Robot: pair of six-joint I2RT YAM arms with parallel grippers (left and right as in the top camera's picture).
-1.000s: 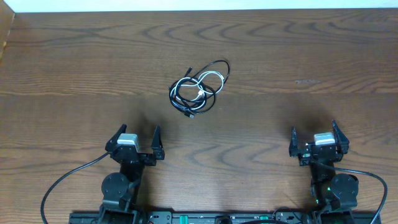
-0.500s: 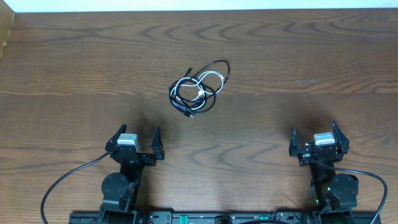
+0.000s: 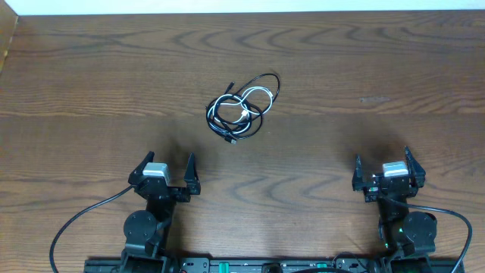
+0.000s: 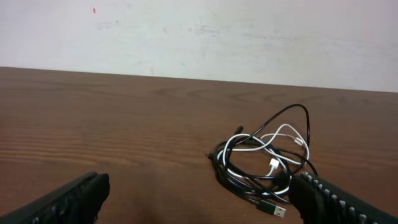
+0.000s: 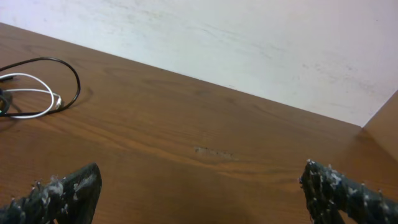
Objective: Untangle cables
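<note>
Nothing has moved since a second ago: the cables (image 3: 242,108) lie in the same spot and both arms stay put. The cables sit in one small tangled pile near the middle of the brown wooden worktop (image 3: 379,61), a bit toward the far side. A short white cable (image 3: 254,97) loops through the black cables (image 3: 220,117). One black loop sticks out at the far right of the pile. In the left wrist view a small silver plug (image 4: 278,211) pokes out at the near edge of the pile and rests on the wood.

The left claw (image 3: 167,161) is wide open and holds nothing. It is near the front edge, well apart from the pile. The right claw (image 3: 383,158) is wide open too, with nothing in it, and it is farther from the pile. A thick black wire (image 3: 76,220) curves away from the left arm. Behind the worktop is a plain white wall (image 4: 186,31).
</note>
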